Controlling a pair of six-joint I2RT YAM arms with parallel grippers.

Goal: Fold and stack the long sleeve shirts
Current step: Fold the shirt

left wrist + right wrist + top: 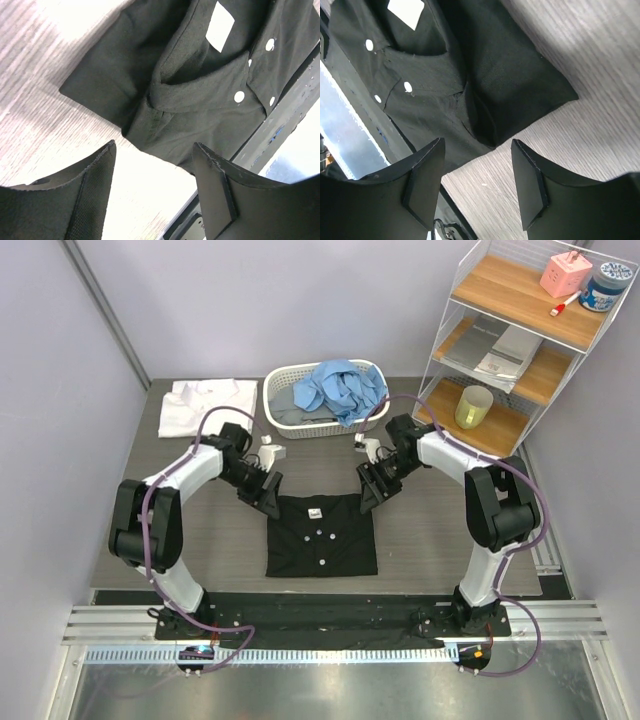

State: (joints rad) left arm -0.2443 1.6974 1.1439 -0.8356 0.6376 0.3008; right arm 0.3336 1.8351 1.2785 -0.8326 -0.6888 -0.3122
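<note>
"Left end effector (266, 498) — how does it stand?"

"Fingers spread wide with nothing between them, just beside the far-left corner of the black shirt (322, 535). The right end effector (369, 494) mirrors it at the far-right corner, equally spread and empty."

"And the shirt itself?"

"It lies flat on the tabletop (430, 540) between the two arms, folded to a tidy rectangle. The front is up, with the white buttons (239, 96) showing, and the collar and white neck label (313, 512) are toward the far side."

"What's behind it?"

"A white shirt (208, 405) lies folded at the far-left corner of the tabletop. Next to it, the white slatted basket (285, 371) holds a bunched light blue shirt (340, 388) that spills over the rim — some grey cloth (290, 415) is in there beside it."
</note>
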